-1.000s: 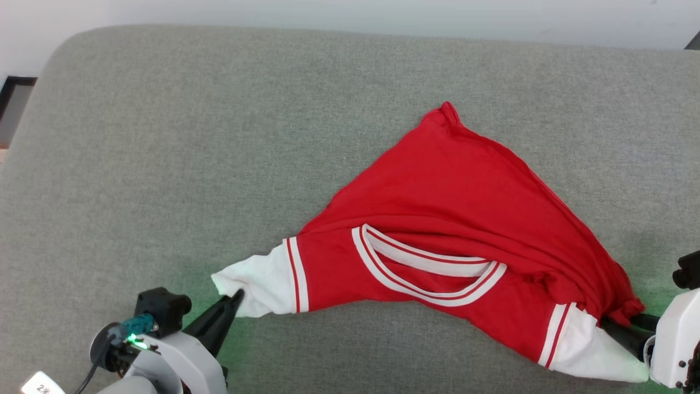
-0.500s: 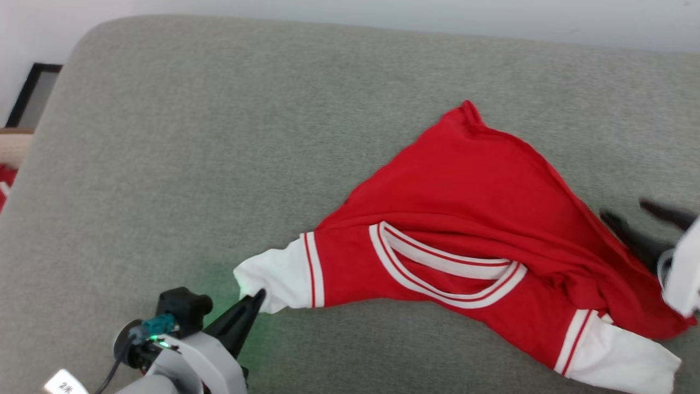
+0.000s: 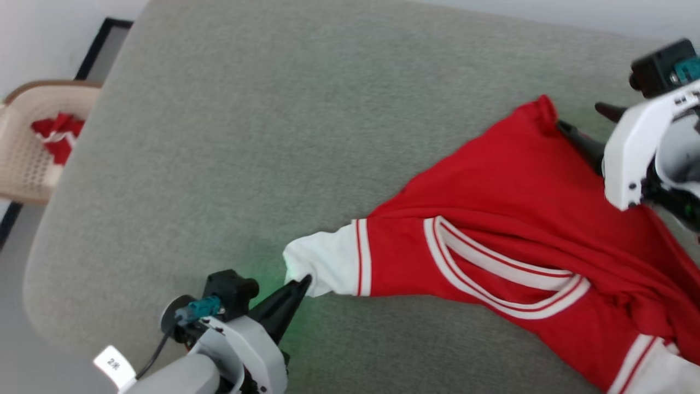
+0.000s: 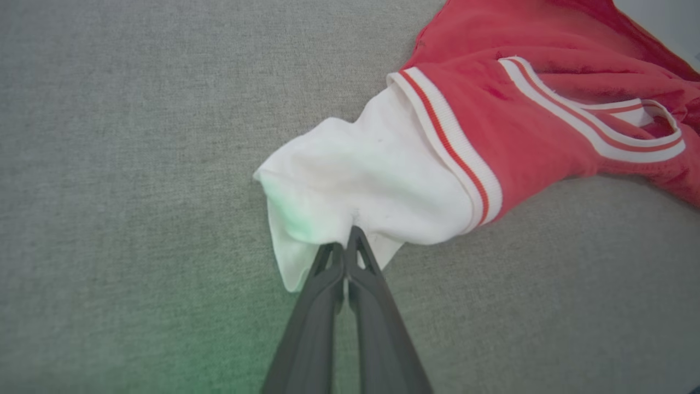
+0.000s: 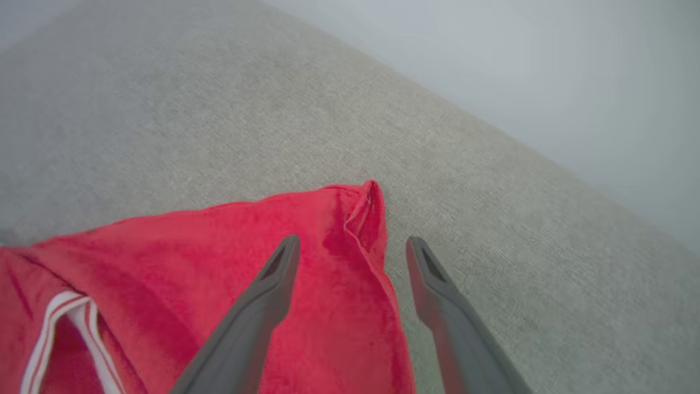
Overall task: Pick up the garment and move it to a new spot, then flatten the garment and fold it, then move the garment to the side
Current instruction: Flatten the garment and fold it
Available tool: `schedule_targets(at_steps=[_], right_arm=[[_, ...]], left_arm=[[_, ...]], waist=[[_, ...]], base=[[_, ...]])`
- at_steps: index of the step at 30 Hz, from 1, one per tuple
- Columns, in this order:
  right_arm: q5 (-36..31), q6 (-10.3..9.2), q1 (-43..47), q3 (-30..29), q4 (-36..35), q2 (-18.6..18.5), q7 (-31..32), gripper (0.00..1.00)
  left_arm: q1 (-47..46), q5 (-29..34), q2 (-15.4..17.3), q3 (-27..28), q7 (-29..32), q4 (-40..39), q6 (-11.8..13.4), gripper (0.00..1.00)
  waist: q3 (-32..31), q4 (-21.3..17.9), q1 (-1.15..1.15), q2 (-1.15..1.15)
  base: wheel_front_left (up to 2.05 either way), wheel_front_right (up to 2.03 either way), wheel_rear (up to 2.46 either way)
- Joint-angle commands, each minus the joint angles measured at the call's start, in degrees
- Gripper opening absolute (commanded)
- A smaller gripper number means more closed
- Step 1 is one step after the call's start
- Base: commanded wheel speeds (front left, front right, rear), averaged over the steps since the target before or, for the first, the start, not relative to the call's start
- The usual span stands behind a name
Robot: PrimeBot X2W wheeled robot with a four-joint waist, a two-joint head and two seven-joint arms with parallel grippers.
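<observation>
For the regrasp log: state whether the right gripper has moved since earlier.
Yes: right gripper went along the garment, from near white sleeve to far red corner.

We see a broad grey woven-fabric cushion with rounded corners spreading across the middle of the frame. At the upper left, just off its edge, a beige lattice plastic basket holds a small red-and-white cloth heap. Above the basket, a thin black frame edge runs diagonally beside a pale wall.

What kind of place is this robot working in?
Probably an indoor laundry-folding setup: a red jersey lies on a grey fabric-covered surface, a beige lattice basket holding red-and-white cloth stands beside it, with a plain pale wall behind.
</observation>
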Motion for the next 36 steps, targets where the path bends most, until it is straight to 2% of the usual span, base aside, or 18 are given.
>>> schedule_targets(at_steps=[1,9,17,18,20,26,31,36], right_arm=[[0.38,-0.09,-3.43,2.86,4.20,0.28,-0.59,1.00],[4.10,-0.09,-13.64,10.83,22.18,2.08,4.84,1.00],[7.09,-0.09,-16.15,16.43,30.82,3.04,13.63,1.00],[7.75,-0.09,-15.83,17.12,31.66,3.10,15.21,0.00],[8.62,-0.09,-15.90,18.53,31.88,2.73,16.57,0.00],[9.76,-0.13,-19.10,18.73,32.21,1.20,12.92,0.00],[11.35,-0.11,-21.63,20.33,27.69,0.11,8.47,0.00],[12.53,-0.11,-23.19,22.72,22.72,-2.45,3.09,0.00]], left_arm=[[-0.86,0.60,-0.90,-0.14,-0.10,0.75,-0.61,0.00],[-2.43,1.22,-4.46,-0.65,-0.52,3.86,-2.65,0.00],[-3.11,1.43,-6.41,-0.50,-0.74,6.46,-4.14,0.00],[-3.09,1.46,-6.61,-0.46,-0.79,6.82,-4.24,0.00],[-3.12,1.38,-6.91,-0.29,-0.89,7.48,-4.53,0.00],[-3.22,0.85,-6.90,0.57,-0.98,9.32,-5.16,0.00],[-5.70,-0.94,-4.34,2.89,0.90,8.45,-4.85,0.00],[-10.37,-2.53,1.01,5.84,5.70,4.73,-3.66,0.00]], waist=[[2.14,3.06,0.00,0.00],[4.32,6.69,0.00,0.00],[4.99,8.29,0.00,0.00],[5.01,8.38,0.00,0.00],[5.06,8.43,0.00,0.00],[4.17,7.37,0.00,0.00],[2.04,5.08,0.00,0.00],[-1.05,1.90,0.00,0.00]], base=[[0.00,0.00,0.00],[0.00,0.00,0.00],[0.00,0.00,0.00],[0.00,0.00,0.00],[0.00,0.00,0.00],[0.00,0.00,0.00],[0.00,0.00,0.00],[0.00,0.00,0.00]])
